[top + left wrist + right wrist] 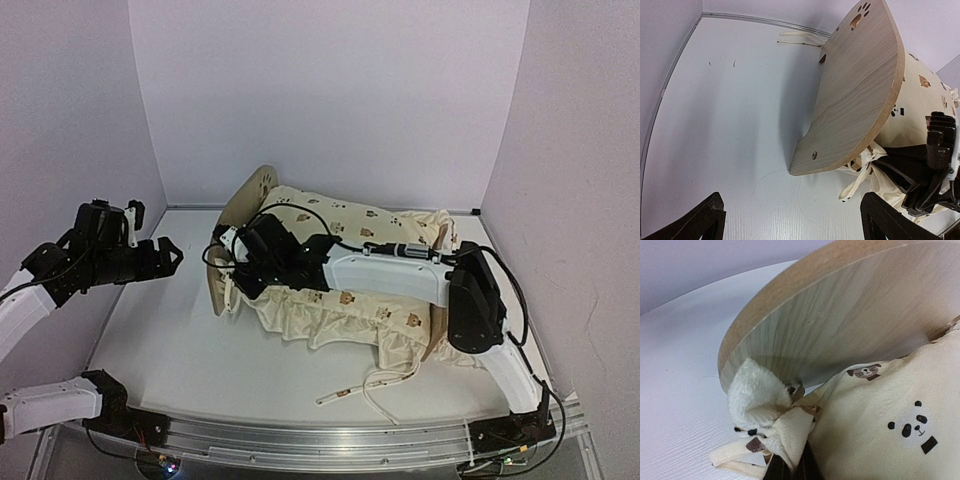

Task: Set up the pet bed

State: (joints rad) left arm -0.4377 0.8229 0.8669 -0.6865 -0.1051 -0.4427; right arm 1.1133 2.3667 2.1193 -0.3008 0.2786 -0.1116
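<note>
The pet bed's light-wood headboard (250, 195) stands at the left end of the bed, its paw-print cutout (860, 15) showing in the left wrist view. A cream animal-print cushion (350, 265) is draped over the rest of the bed and hides the mattress base. My right gripper (233, 284) reaches across the cushion and is shut on its bunched corner (785, 435), just below the headboard's (840, 325) edge. My left gripper (172, 255) hovers open to the left of the headboard (855, 90), nothing between its fingers (705, 222).
Cushion ties (350, 392) trail over the white table near the front edge. Another tie (800, 37) lies behind the headboard near the back wall. Lilac walls close in the left, back and right sides. The right arm (400, 272) lies across the cushion.
</note>
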